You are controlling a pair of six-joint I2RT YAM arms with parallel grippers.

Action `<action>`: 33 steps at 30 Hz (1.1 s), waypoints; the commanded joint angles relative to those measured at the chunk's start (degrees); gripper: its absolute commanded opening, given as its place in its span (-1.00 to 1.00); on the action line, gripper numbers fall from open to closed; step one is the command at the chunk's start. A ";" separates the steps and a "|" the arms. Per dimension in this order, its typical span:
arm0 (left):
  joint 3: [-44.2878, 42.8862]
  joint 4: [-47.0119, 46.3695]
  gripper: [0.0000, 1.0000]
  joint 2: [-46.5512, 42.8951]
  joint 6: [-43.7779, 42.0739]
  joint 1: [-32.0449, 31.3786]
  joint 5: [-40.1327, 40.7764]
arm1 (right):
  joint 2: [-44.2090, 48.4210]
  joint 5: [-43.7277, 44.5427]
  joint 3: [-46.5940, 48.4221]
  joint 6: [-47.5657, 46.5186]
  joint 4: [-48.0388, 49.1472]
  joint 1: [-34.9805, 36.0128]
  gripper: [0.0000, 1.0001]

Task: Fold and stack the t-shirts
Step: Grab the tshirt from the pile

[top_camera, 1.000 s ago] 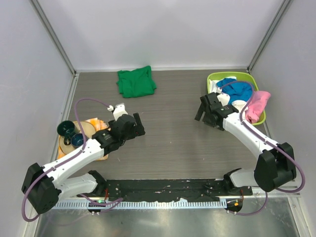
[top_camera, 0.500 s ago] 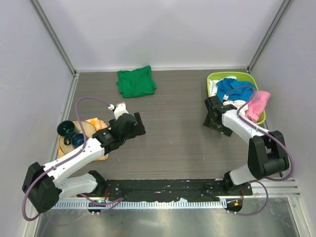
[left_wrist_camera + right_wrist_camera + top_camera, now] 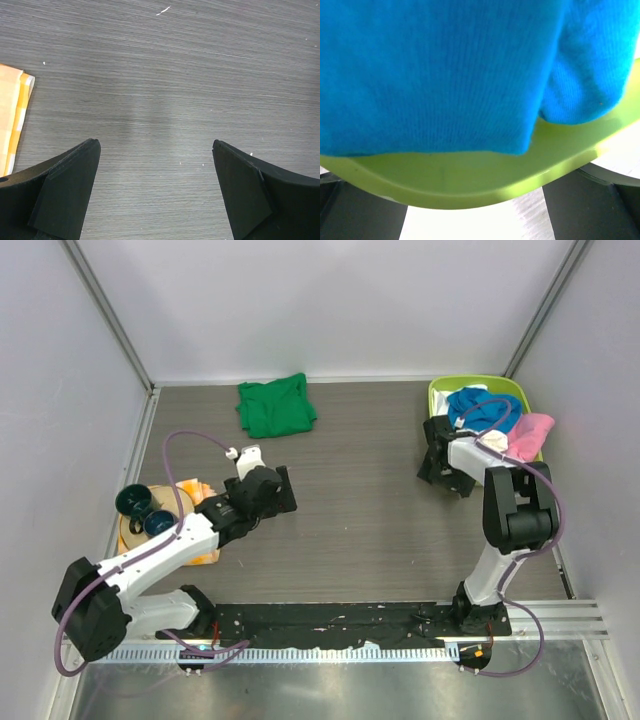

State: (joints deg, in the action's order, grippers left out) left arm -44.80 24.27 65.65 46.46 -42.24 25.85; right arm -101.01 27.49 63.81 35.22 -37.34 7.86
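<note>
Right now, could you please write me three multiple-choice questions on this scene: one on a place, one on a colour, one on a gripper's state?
1. Where is the folded green cotton t-shirt? A) in the lime-green plastic basin; B) on the far part of the grey table; C) under the left gripper.
2. What colour is the shirt above the basin's rim in the right wrist view? A) pink; B) white; C) bright blue.
3. How is the left gripper? A) open over bare table; B) shut on cloth; C) shut on a shirt.
Answers: 1 B, it lies on the table, apart from the basin. 2 C, the bright blue t-shirt fills that view. 3 A, its fingers stand wide apart over wood grain.
</note>
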 commanded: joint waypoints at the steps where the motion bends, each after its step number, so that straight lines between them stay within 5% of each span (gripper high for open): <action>1: -2.05 -1.77 1.00 1.50 -0.93 0.23 1.58 | -3.04 0.55 5.26 -3.31 5.61 -2.85 1.00; 15: -3.46 -3.62 0.99 6.24 -1.98 0.84 0.79 | -17.72 -0.85 28.54 -7.89 1.40 -4.25 1.00; 25: -3.54 -2.83 1.00 3.09 -3.56 0.84 -1.85 | -0.16 -9.28 30.04 -8.15 -6.23 -2.06 0.99; 33: -3.54 -3.70 1.00 3.17 -4.71 1.54 -3.26 | -4.60 -6.40 50.78 -9.21 -13.01 -2.32 0.95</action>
State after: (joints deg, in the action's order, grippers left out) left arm -45.98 22.87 69.56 43.03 -41.50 23.59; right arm -101.47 18.76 105.97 27.11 -46.57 5.78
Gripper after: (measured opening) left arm 0.996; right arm 0.988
